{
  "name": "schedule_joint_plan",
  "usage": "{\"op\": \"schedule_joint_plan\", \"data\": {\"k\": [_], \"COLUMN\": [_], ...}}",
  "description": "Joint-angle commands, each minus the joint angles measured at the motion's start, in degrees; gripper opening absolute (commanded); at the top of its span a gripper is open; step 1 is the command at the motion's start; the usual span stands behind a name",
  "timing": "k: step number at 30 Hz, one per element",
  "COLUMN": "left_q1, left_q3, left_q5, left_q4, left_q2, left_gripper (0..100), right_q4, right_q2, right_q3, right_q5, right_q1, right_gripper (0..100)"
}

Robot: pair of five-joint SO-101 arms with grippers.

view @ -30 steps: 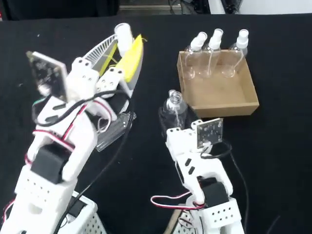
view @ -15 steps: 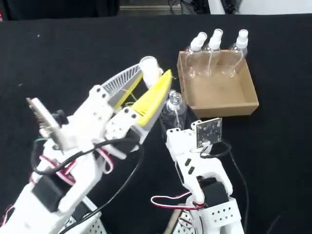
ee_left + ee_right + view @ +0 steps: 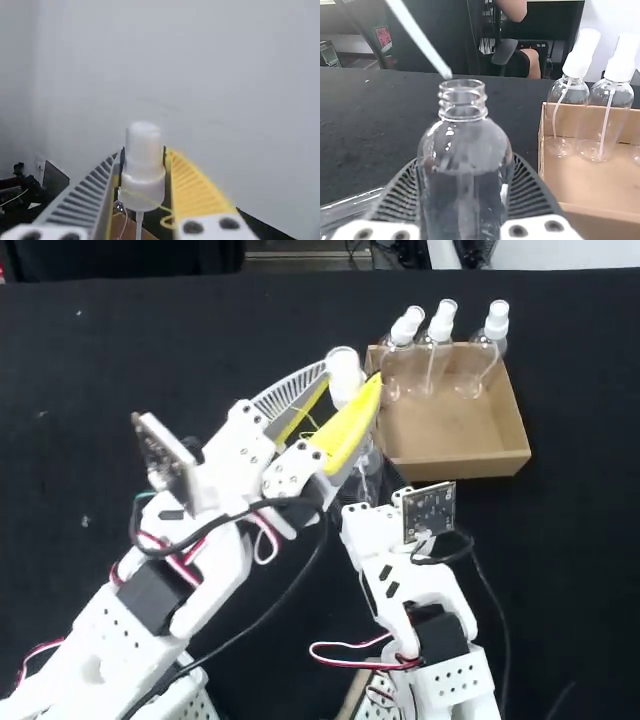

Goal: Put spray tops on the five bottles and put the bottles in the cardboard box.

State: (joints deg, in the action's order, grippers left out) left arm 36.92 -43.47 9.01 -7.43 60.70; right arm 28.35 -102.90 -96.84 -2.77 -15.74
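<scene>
- Our right end effector [image 3: 465,175] is closed around the body of an open bottle [image 3: 464,145], which stands upright between the fingers with its threaded neck clear above them.
- We judge this bottle to be light, thin-walled and slick. The grip belongs on the body below the shoulder, firm enough to stop it turning but not so hard that it buckles.
- Just above that neck, our left end effector [image 3: 345,390] pinches a spray top [image 3: 343,367] by its collar. The dip tube [image 3: 417,35] hangs free, with its tip beside the rim and not yet inside.
- The top looks small and rigid, while the tube looks thin and bendy, so we reckon it needs threading in straight before any pressing or twisting.
- Beyond both end effectors, the cardboard box [image 3: 460,462] sits on the tabletop [image 3: 120,340]. Three capped bottles [image 3: 440,350] stand along its far wall.
</scene>
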Motion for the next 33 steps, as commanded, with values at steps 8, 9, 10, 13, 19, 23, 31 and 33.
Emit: {"op": "schedule_joint_plan", "data": {"k": [8,9,10,13,19,23,31,33], "left_q1": [0.7,0.3,-0.4,-2.4,-2.4,-1.6,-2.0,-2.0], "left_q3": [1.4,1.2,0.6,-1.1,1.5,10.8,17.9,17.8], "left_q5": [0.4,0.4,0.4,0.7,0.8,0.8,0.8,0.8], "left_q4": [0.8,0.8,0.8,0.7,-2.4,-13.5,-25.5,-27.1], "left_q2": [-4.2,-4.2,-4.2,-4.5,-11.4,-19.9,-23.0,-23.2], "left_gripper": [3,3,3,3,3,3,3,7], "right_q4": [-0.3,-0.3,-0.3,-1.5,-3.0,-2.8,-2.7,-2.7], "right_q2": [-5.7,-5.7,-5.7,-5.7,-5.7,-5.7,-5.7,-5.7], "right_q3": [0.4,0.4,0.4,0.4,0.4,0.4,0.4,0.4], "right_q5": [-0.2,-0.2,-0.2,-0.2,-0.2,-0.2,-0.2,-0.2], "right_q1": [-0.6,-0.5,-0.5,-0.4,-0.4,-0.4,-0.4,-0.4], "right_gripper": [1.1,1.1,1.1,1.1,1.1,1.1,1.1,1.1]}}
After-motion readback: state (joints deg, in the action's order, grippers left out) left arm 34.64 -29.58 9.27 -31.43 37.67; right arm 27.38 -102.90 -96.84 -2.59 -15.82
